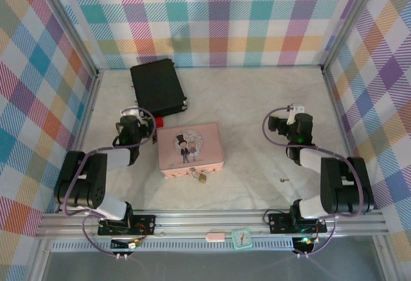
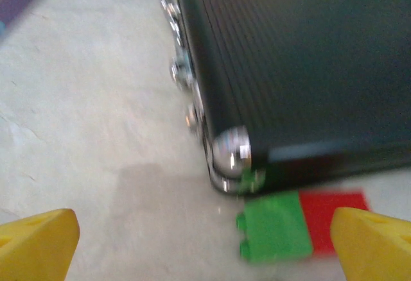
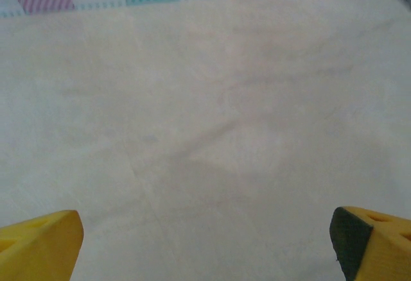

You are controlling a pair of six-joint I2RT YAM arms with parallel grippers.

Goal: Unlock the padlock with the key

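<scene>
Your left gripper (image 2: 205, 249): yellow fingers wide apart, holding nothing, facing the black case (image 2: 302, 69) corner, with a green brick (image 2: 275, 226) and a red brick (image 2: 334, 220) beside it. Right gripper (image 3: 205, 246): also wide, nothing held, over the table (image 3: 205, 101). Padlock (image 1: 201, 177) sits at the pink tin (image 1: 191, 146) front edge; key (image 1: 283, 179) lies on the table to its right, apart.

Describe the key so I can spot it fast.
Start at the pink tin in the middle. Follow its near edge rightward toward the right arm: the key is the tiny grey sliver lying alone. Unlike the brass padlock at the tin's front, it touches no other object.
</scene>
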